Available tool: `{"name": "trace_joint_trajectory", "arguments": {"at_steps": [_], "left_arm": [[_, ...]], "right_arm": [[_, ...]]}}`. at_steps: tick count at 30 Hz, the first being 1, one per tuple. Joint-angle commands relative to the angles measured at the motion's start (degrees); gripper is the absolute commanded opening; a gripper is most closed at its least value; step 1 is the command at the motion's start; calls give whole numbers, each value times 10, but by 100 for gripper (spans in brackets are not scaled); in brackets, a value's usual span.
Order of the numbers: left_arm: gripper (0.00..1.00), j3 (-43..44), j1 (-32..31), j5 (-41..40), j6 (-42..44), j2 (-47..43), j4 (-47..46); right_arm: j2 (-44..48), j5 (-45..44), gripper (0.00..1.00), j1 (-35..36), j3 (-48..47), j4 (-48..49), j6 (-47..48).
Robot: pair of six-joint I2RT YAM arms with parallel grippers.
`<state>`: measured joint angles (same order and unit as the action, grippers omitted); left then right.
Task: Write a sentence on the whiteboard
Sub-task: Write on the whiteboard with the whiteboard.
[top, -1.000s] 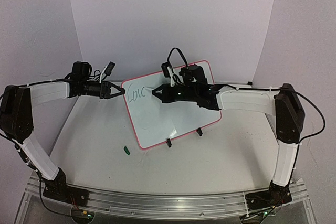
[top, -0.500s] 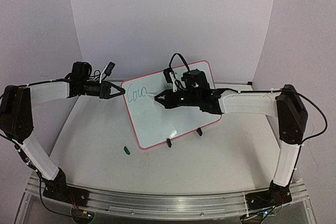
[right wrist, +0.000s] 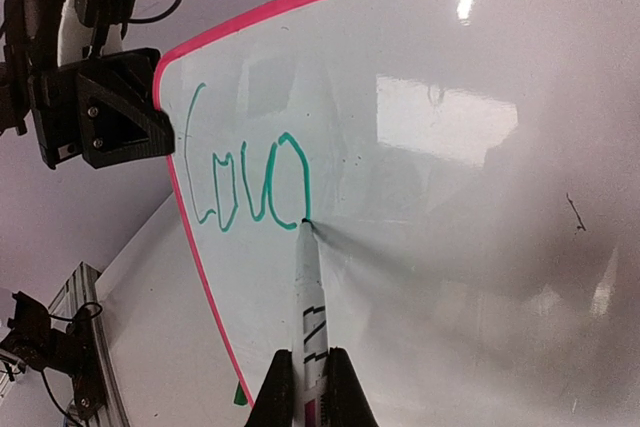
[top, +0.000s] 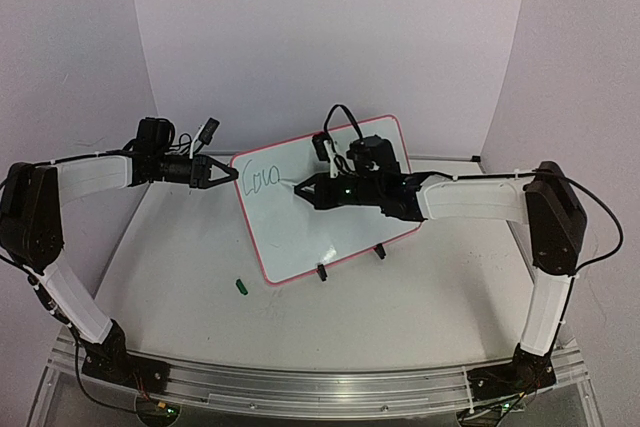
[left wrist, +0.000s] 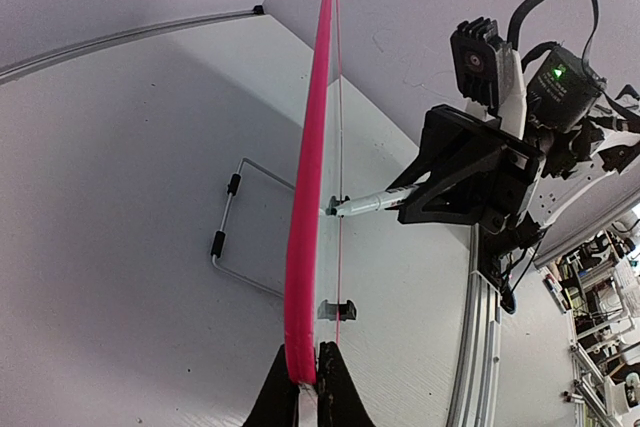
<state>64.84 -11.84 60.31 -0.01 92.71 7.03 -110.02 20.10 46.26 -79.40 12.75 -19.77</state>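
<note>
Writing in progress, early stage. The whiteboard (top: pixel 330 197) stands tilted on its black clip feet (top: pixel 321 272) toward the far edge of the counter (top: pixel 400 317), about midway between the left and right edges. A wire stand (left wrist: pixel 235 237) shows behind it in the left wrist view.

The left jaws are clenched on the board's pink frame (left wrist: pixel 305 247) at its left edge. This probably braces the panel against the push of the pen.

The right jaws grasp a marker (right wrist: pixel 308 297) by its barrel. Its tip touches the board in the upper left corner, at the end of the last green stroke.

The sentence (right wrist: pixel 250 187) so far reads roughly "Cou" plus one unfinished letter, so most of it appears unwritten.

A small green piece (top: pixel 240 286), perhaps the marker's cap, lies on the counter just to the left of the board's lower left corner.
</note>
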Motion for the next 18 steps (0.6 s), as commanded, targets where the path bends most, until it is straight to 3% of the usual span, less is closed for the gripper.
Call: {"name": "trace_joint_trajectory", "arguments": {"at_steps": [1, 18], "left_arm": [[0, 7, -13, -2, 43, -13, 11], [0, 7, -13, -1, 44, -13, 11]], "right_arm": [[19, -30, 0, -7, 6, 39, -15], [1, -43, 0, -7, -17, 47, -18]]}}
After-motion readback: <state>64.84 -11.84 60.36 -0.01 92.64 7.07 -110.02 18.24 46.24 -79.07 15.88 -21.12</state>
